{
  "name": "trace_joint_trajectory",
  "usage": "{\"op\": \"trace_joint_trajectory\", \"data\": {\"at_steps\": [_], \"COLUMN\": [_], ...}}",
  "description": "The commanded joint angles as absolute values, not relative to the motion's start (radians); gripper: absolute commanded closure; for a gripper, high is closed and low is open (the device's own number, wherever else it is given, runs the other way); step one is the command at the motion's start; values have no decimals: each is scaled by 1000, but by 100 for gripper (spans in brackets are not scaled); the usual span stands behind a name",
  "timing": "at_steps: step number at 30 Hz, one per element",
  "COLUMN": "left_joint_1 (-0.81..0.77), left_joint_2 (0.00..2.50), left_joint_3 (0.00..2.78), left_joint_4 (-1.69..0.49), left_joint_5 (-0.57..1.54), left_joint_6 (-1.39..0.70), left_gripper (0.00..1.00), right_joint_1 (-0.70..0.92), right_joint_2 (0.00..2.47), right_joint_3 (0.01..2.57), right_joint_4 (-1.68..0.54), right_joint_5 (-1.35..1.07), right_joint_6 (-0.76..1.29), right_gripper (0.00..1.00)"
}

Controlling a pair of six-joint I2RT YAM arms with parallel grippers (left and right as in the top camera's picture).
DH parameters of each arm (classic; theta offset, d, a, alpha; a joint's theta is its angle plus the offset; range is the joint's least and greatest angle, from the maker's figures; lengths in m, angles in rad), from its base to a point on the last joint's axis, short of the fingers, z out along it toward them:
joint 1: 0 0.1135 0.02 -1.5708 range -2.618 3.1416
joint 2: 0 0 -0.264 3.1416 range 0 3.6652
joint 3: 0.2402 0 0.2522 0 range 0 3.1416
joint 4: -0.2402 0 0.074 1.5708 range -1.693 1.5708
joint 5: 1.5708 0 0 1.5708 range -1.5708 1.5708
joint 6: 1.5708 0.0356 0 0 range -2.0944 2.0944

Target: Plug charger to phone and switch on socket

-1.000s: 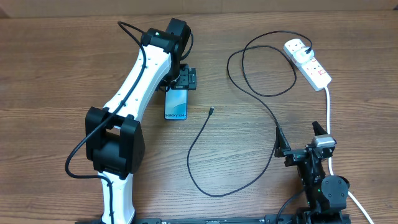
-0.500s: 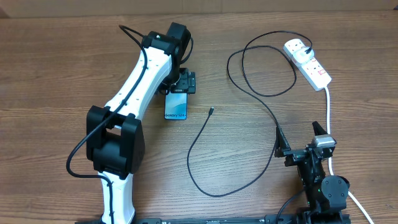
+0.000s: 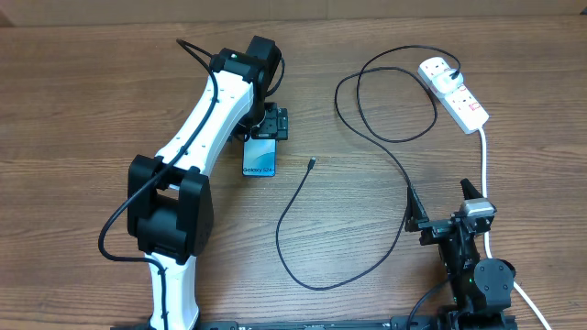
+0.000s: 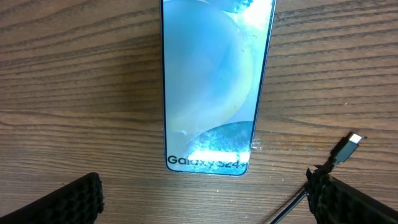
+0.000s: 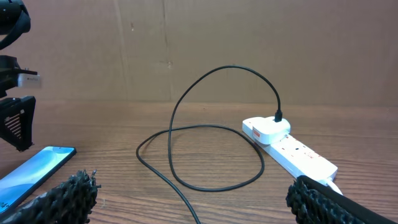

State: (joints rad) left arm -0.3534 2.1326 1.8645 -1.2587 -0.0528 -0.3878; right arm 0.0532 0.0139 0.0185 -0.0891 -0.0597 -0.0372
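Observation:
The phone (image 3: pixel 260 158) lies flat on the wooden table, its light blue screen up. My left gripper (image 3: pixel 265 134) hovers open over its far end; in the left wrist view the phone (image 4: pixel 214 81) lies ahead of the open gripper (image 4: pixel 208 205), untouched. The charger (image 3: pixel 303 206) trails across the table. Its connector tip (image 3: pixel 312 163) lies free just right of the phone, seen also as the tip (image 4: pixel 353 140) near my right finger. Its black plug (image 3: pixel 438 68) sits in the socket (image 3: pixel 459 95). My right gripper (image 3: pixel 442 203) stands open and empty near the front, facing the socket (image 5: pixel 292 149).
The socket's thick white lead (image 3: pixel 483 160) runs down past my right arm toward the front edge. The black cable makes a wide loop (image 5: pixel 205 149) between the socket and the table's middle. A cardboard wall (image 5: pixel 249 43) backs the table.
My left wrist has shifted very slightly toward the phone. The right arm, cable and phone have not moved.

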Motion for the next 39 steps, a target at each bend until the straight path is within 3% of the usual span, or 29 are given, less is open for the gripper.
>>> {"op": "trace_joint_trajectory", "data": {"at_steps": [1,39], "left_joint_1": [-354,-355], "left_joint_2": [2140,2140], "left_joint_3": [1852,1803], "left_joint_4": [-1255,-1240], "left_joint_5": [-43,-52], "left_joint_6": [-397,-396], "left_gripper": [0,0], "right_joint_1": [59,59], "right_joint_2": [3,3], "right_joint_3": [9,9], "right_joint_4": [-81,-81], "right_joint_5": [-54,-54], "right_joint_6": [-33,-33], "right_gripper": [0,0]}}
